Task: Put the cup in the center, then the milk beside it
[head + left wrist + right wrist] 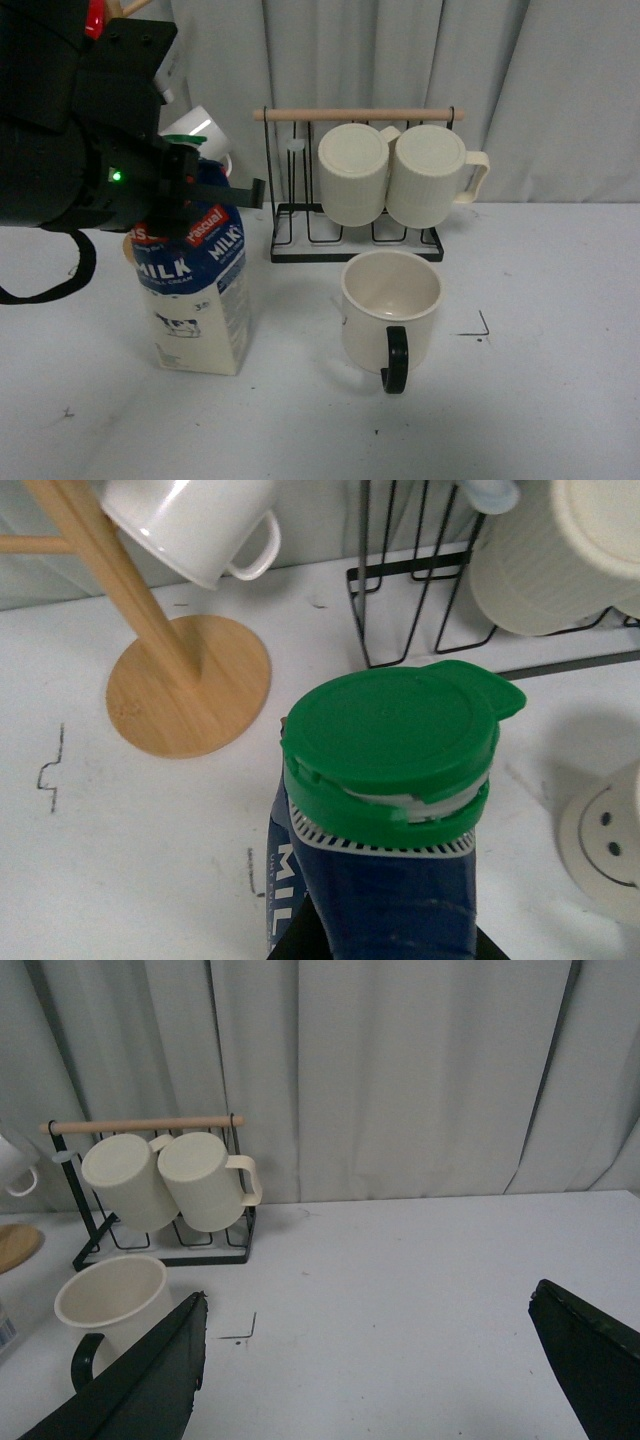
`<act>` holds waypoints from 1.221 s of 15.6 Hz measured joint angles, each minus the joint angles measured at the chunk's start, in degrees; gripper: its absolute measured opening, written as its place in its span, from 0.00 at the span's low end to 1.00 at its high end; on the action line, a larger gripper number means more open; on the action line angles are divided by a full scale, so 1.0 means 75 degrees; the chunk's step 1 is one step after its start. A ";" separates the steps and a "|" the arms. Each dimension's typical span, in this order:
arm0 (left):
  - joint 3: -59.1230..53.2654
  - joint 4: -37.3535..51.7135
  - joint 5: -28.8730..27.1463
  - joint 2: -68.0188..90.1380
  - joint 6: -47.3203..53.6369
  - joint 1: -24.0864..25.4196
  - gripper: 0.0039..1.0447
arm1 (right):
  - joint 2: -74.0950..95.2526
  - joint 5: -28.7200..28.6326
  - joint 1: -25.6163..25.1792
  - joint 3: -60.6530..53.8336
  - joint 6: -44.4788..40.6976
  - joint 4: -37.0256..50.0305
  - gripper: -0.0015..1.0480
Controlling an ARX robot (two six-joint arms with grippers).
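The cup (391, 308), a wide cream mug with a dark handle turned toward the front, stands upright on the white table just right of middle. Its smiley face shows in the left wrist view (612, 838). The milk (198, 290), a tall carton with a blue top and cream base, stands upright on the table left of the cup with a gap between them. My left gripper (180, 190) is shut on the milk's top. Its green cap (392, 730) shows in the middle of the left wrist view. My right gripper (365, 1360) is open and empty above bare table, with the cup (110, 1305) off to one side.
A black wire rack (355, 215) with a wooden bar holds two ribbed cream mugs (352, 172) behind the cup. A wooden mug tree (180, 670) with a small white mug (195, 525) stands behind the milk. Grey curtains close the back.
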 joint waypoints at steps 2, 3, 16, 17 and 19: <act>0.0090 0.0058 -0.0291 0.0050 -0.0219 -0.0478 0.03 | 0.0000 0.0000 0.0000 0.0000 0.0000 0.0000 0.94; 0.0114 0.0117 -0.0475 0.0087 -0.0268 -0.0580 0.03 | 0.0000 0.0000 0.0000 0.0000 0.0000 0.0000 0.94; 0.0358 0.0181 -0.1026 0.0565 -0.1323 -0.1268 0.03 | 0.0000 0.0000 0.0000 0.0000 0.0000 0.0000 0.94; 0.0370 0.0122 -0.1064 0.0568 -0.1376 -0.1279 0.03 | 0.0000 0.0000 0.0000 0.0000 0.0000 0.0003 0.94; 0.0385 0.0096 -0.1110 0.0577 -0.1524 -0.1291 0.03 | 0.0000 0.0000 0.0000 0.0000 0.0000 0.0000 0.94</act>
